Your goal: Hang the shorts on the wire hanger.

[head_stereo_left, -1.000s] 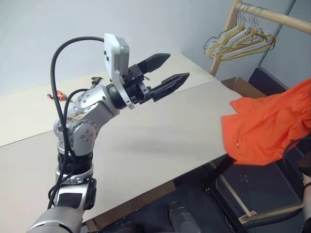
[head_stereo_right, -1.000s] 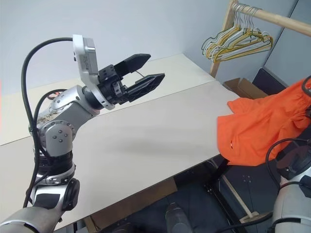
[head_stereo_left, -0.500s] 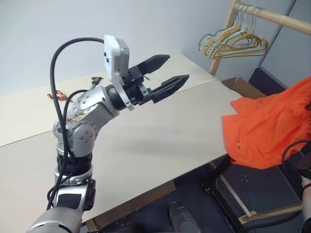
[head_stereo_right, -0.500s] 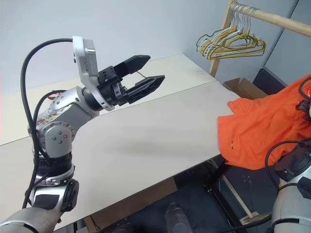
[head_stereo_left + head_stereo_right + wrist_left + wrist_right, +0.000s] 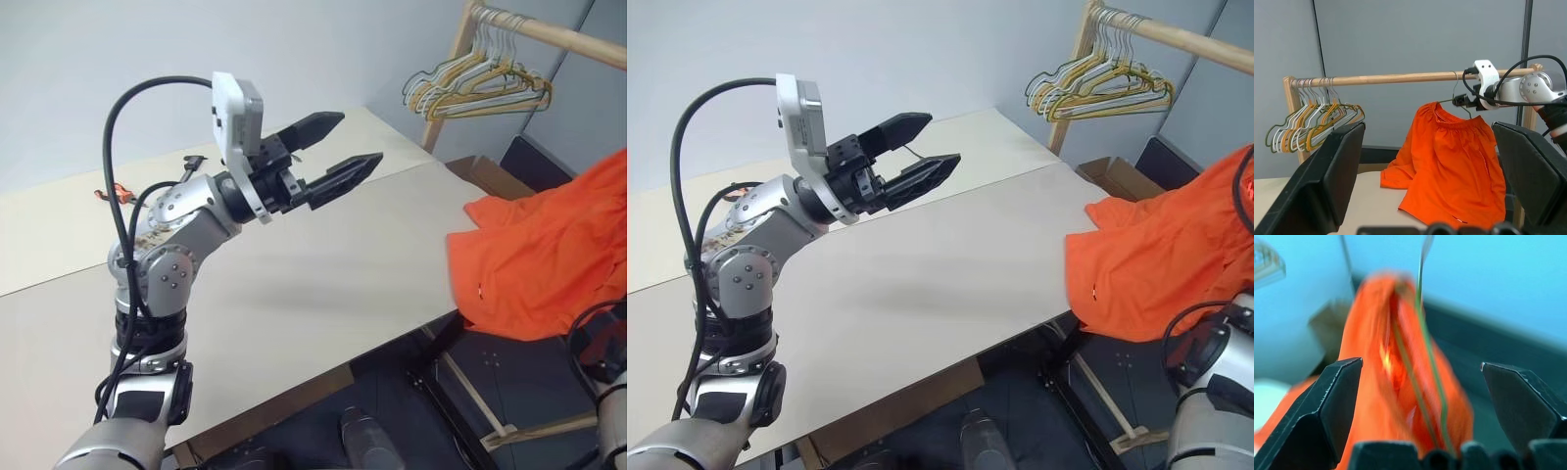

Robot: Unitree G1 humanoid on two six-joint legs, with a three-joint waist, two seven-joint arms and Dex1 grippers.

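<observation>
While the shorts (image 5: 1449, 161) hang on the wire hanger (image 5: 1462, 100) far right, the right gripper (image 5: 1420, 396) faces them, fingers apart; the left gripper (image 5: 338, 147), also open, is well apart.

we see a long pale table (image 5: 323, 284) of light board, a seam running along it lengthways. beyond its far right corner stands a wooden rack: an upright post (image 5: 453, 61) carrying a horizontal rail (image 5: 1396, 78). a bunch of yellow, green and white hangers (image 5: 480, 88) hangs close together near the post end of that rail. just beside the table's right end, low down, sits an open cardboard box (image 5: 1122, 176). under the rack a wooden base strip (image 5: 470, 387) lies on the dark floor (image 5: 529, 377). near the table's far left edge rests a small orange and black object (image 5: 113, 192), too small for us to identify. behind everything is a plain grey-blue wall (image 5: 245, 49).
</observation>
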